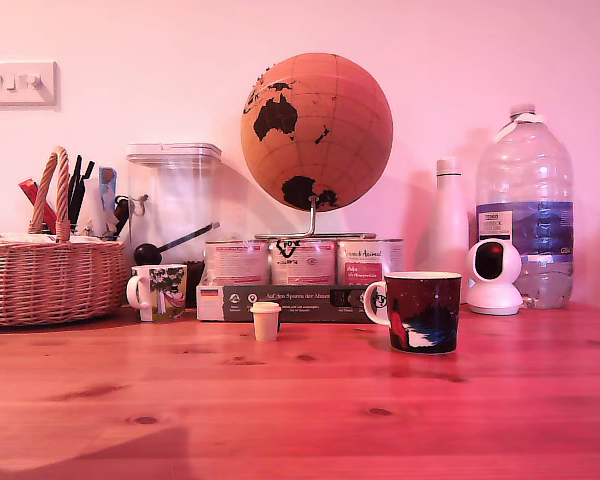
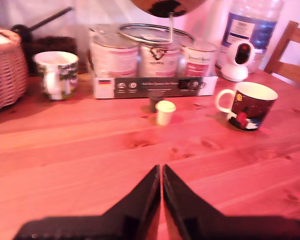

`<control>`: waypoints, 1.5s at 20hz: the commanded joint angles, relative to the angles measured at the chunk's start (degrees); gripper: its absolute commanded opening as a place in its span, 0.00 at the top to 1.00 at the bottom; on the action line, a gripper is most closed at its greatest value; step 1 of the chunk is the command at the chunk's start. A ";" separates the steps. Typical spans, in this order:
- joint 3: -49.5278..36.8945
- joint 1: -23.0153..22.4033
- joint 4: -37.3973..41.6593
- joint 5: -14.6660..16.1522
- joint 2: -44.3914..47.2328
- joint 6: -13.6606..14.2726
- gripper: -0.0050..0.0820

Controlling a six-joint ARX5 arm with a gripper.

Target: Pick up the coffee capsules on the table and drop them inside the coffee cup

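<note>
The gripper (image 2: 161,172) was matte black. Its two fingers (image 2: 142,200) were flat wedges. They tapered to thin tips.

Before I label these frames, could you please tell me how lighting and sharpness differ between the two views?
Exterior view: strong pink-red cast, fairly sharp, cream capsule and coffee cup crisp. Wrist view: same cast, softer; dark capsule blurry and dim, fingers silhouetted black.

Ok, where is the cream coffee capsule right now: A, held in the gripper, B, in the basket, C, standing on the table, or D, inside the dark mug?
C: the cream capsule stands upright on the table, apart from the dark mug, and the gripper is shut with nothing in it.
</note>
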 commanded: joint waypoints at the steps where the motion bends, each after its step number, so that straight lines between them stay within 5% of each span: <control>1: 0.26 -2.40 3.06 -1.95 2.56 0.26 0.97; 5: 0.26 -8.55 10.03 -7.82 8.44 0.26 0.97; 9: 0.26 -12.48 15.80 -10.40 14.34 0.26 0.97; 16: 0.26 -14.47 20.92 -10.19 20.22 0.26 0.97; 17: 0.26 -14.47 20.96 -10.21 20.20 0.26 0.94; 18: 0.26 -14.47 20.98 -10.23 20.20 0.22 0.79; 20: 0.26 -14.45 21.86 -10.73 20.61 0.48 0.34; 21: 0.26 -14.47 21.94 -10.71 20.85 0.50 0.22; 30: 0.26 -14.51 28.28 -10.88 29.18 1.33 0.20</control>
